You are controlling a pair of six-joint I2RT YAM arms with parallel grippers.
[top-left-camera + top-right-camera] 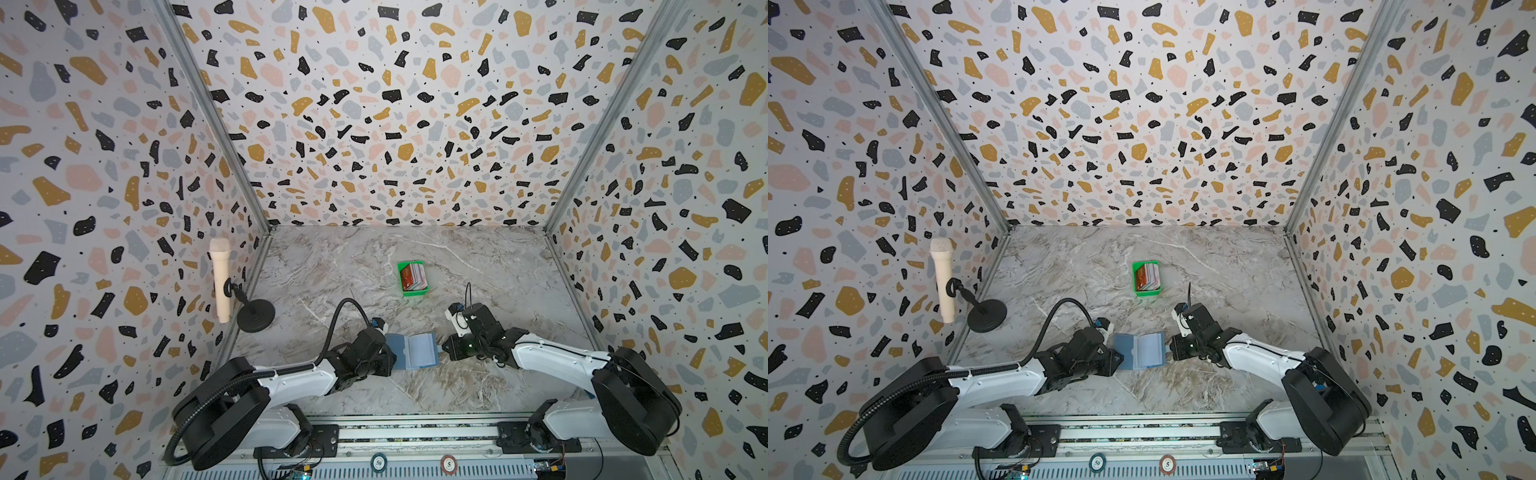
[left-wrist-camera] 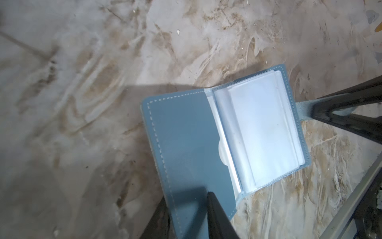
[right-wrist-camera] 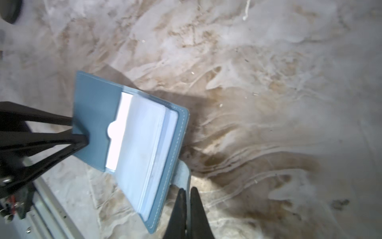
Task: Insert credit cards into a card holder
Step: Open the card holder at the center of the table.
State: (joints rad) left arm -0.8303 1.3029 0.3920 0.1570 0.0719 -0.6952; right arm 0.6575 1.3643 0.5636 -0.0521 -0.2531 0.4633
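The dusty-blue card holder [image 1: 415, 351] [image 1: 1140, 349] lies open between my two grippers, its clear sleeves [image 2: 258, 128] [image 3: 140, 144] facing up. My right gripper [image 1: 442, 347] [image 1: 1170, 349] [image 3: 187, 189] is shut on the holder's snap tab [image 3: 184, 173] [image 2: 301, 107]. My left gripper [image 1: 390, 357] [image 1: 1119, 357] [image 2: 186, 198] straddles the left cover flap, with one finger above it and one below. A gap still shows between them, so it is open. The credit cards [image 1: 413, 276] [image 1: 1147, 276] stand stacked in a green tray further back.
The green tray [image 1: 415, 292] [image 1: 1148, 292] sits mid-table behind the grippers. At the left wall a cream microphone [image 1: 219, 282] stands on a black round stand [image 1: 255, 316]. Two chips [image 1: 378, 462] [image 1: 449, 463] lie on the front rail.
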